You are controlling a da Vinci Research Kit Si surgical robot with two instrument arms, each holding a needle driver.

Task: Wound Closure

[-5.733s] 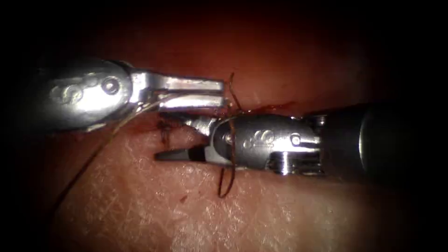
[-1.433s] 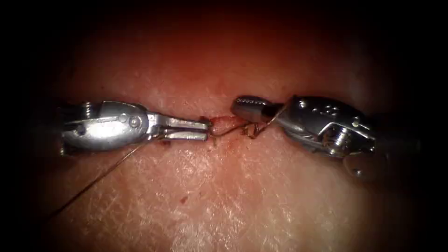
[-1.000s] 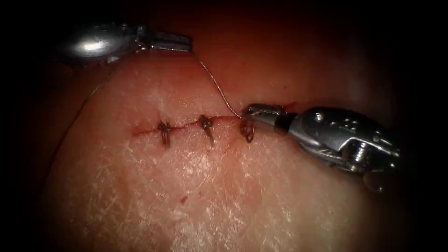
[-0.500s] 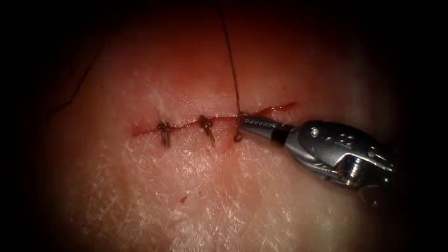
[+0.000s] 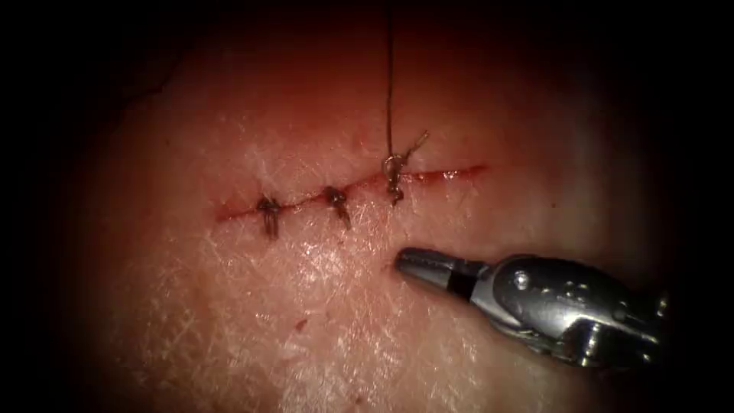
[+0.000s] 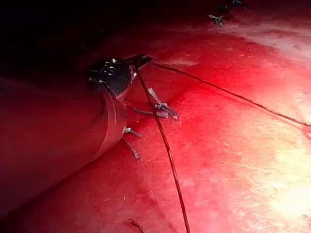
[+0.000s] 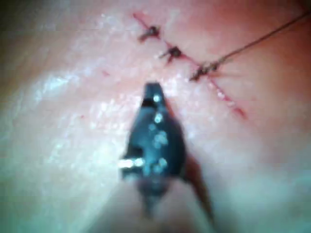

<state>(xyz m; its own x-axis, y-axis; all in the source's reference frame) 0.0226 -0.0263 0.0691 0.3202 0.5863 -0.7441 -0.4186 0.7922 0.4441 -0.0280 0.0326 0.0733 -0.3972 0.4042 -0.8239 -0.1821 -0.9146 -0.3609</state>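
The cut (image 5: 443,174) runs across the tissue (image 5: 321,321) with three knots on it. From the rightmost knot (image 5: 393,171) the thread (image 5: 389,84) rises straight and taut, and a short tail (image 5: 417,142) sticks out beside it. My right tool (image 5: 404,260) lies below the cut's right part, jaws shut on nothing. The right wrist view shows the right tool (image 7: 153,89) short of the knot (image 7: 203,72). In the left wrist view my left tool (image 6: 143,59) is shut on the thread (image 6: 228,92), which runs off across the tissue.
Two older knots (image 5: 267,208) (image 5: 335,197) sit on the cut's left part. A small red spot (image 5: 300,326) marks the tissue below them. A second strand of thread (image 6: 167,150) trails from the left tool over the red-lit tissue.
The tools pulled the thread apart over the cut. The left tool then rose out of the endoscope view, drawing thread upward. The right tool let go at the rightmost knot and dropped below the cut.
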